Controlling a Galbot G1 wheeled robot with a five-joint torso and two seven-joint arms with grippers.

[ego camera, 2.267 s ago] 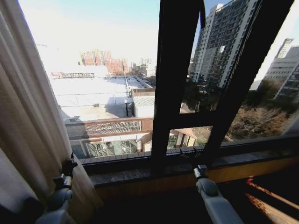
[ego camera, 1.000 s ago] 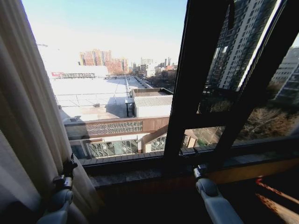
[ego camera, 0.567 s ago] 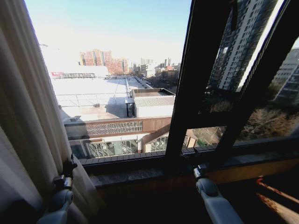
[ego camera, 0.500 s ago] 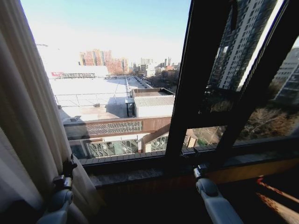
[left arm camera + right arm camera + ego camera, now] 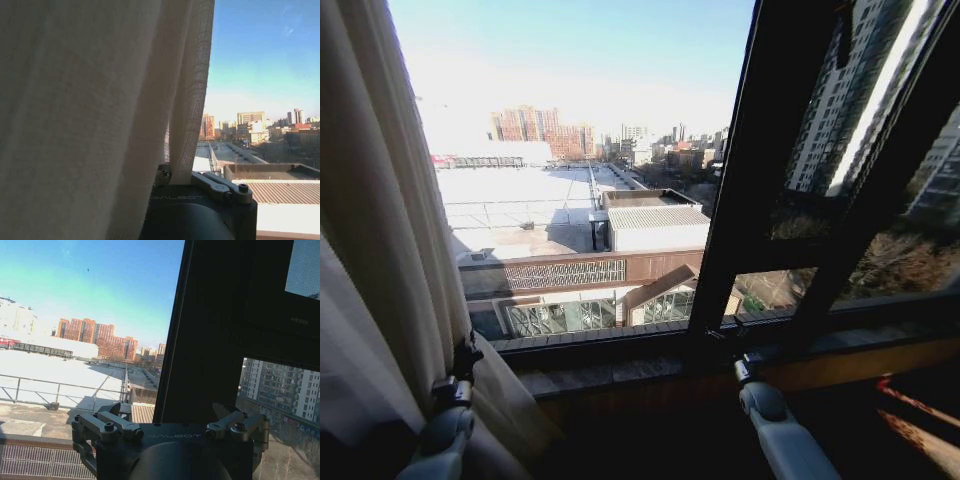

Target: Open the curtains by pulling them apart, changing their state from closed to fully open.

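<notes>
The curtain (image 5: 380,250), cream and pleated, hangs gathered at the left of the window. My left gripper (image 5: 467,358) is low at the curtain's inner edge, shut on a fold of it. In the left wrist view the curtain (image 5: 90,110) drapes over the left side of the left gripper (image 5: 186,172). My right gripper (image 5: 744,366) is held near the window sill below the dark window frame, apart from any fabric. In the right wrist view the right gripper (image 5: 169,412) stands open with nothing between its fingers.
A thick dark window frame (image 5: 750,200) rises right of centre, with a slanted bar (image 5: 880,190) beside it. The stone sill (image 5: 620,375) runs across the bottom. Bare glass between the curtain and the frame shows rooftops and sky.
The head camera has shifted left: the dark window frame now sits farther right in the picture and more glass shows. Both grippers keep their places in the view, the left one still at the curtain.
</notes>
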